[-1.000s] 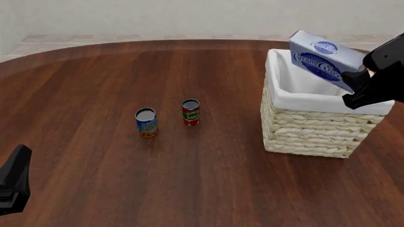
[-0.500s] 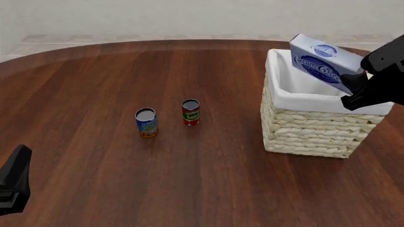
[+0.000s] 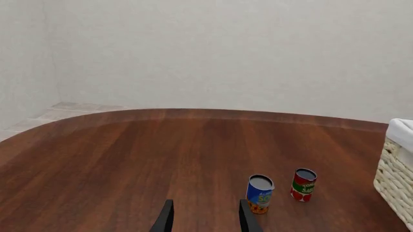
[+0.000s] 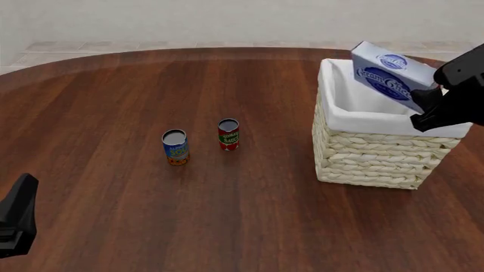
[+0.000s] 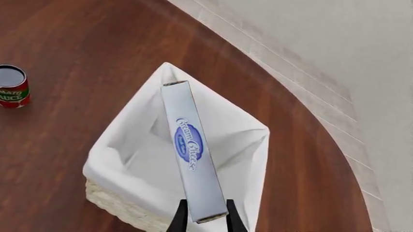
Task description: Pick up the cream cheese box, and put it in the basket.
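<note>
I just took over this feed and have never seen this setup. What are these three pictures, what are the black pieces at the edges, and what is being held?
These are simulator renders of two robot arms at a round wooden table. The front view looks forward over the table from the arms' own side. The other two come from cameras mounted just behind each claw.

The black shape low on the left of the front view is the left claw. In its own camera its two fingers stand apart with nothing between them, so it is open and idle.

The right claw is shut on the cream cheese box, gripping one end and holding it tilted above the basket, over its white lining. The box is not inside yet.

On the table stand two small cans, apart from each other: a blue can and a red can.
</note>
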Available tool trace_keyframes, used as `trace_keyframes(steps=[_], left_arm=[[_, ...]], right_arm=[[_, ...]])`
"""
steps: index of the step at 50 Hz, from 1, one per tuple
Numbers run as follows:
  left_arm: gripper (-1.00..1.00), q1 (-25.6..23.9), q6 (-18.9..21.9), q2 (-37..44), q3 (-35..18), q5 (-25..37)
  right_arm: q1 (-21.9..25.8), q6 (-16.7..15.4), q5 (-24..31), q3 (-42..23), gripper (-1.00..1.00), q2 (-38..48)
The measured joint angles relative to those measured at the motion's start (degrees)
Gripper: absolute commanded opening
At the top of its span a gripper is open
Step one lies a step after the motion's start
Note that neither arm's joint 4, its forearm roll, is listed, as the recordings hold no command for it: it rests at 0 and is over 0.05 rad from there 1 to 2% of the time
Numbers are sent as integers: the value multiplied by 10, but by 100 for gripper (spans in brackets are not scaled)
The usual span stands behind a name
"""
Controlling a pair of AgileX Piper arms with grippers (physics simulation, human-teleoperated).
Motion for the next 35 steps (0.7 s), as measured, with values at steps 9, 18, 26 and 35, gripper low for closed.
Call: trace_keyframes(steps=[9,18,26,35], left_arm=[[100,0,0,0,0,0],[100,0,0,0,0,0],[100,0,-1,0,0,0],[100,0,-1,0,0,-1]], right_arm=[[-4,4,-1,-5,100,-2],[-6,5,-3,-8,100,-1],[-8,5,-2,-10,100,-3],[-9,4,0,-11,100,-8]])
